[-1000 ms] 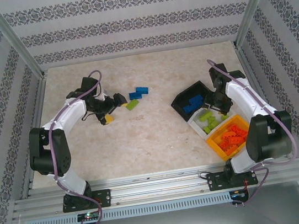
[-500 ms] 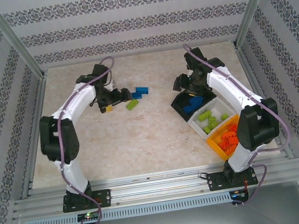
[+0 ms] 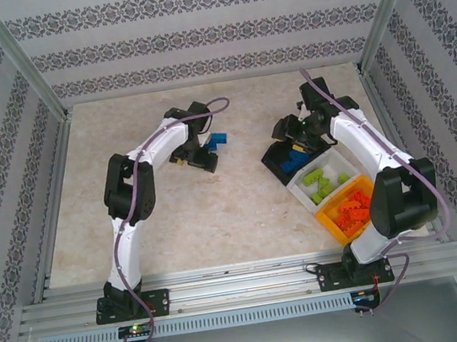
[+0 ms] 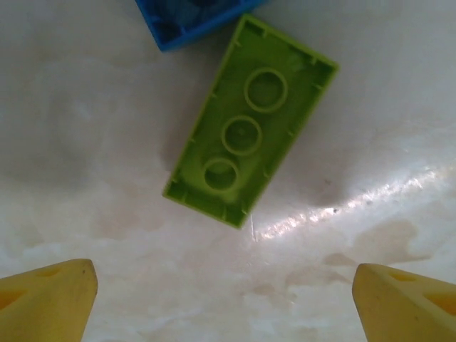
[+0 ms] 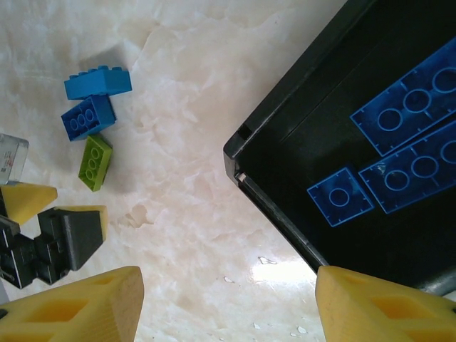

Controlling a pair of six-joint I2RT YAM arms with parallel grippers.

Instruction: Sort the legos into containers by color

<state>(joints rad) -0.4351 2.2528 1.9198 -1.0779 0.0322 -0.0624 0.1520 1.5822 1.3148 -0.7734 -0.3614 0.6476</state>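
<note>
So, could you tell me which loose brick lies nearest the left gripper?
The lime green brick, underside up, just ahead of the open left gripper; both blue bricks lie beyond it.

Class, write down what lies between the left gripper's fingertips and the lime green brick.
In the left wrist view, bare tabletop lies between the left gripper and the lime green brick.

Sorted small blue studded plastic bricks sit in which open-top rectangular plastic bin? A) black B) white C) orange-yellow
A: the blue bricks lie inside the black bin; the white bin holds lime green bricks, and the orange-yellow bin holds orange-red bricks.
</note>
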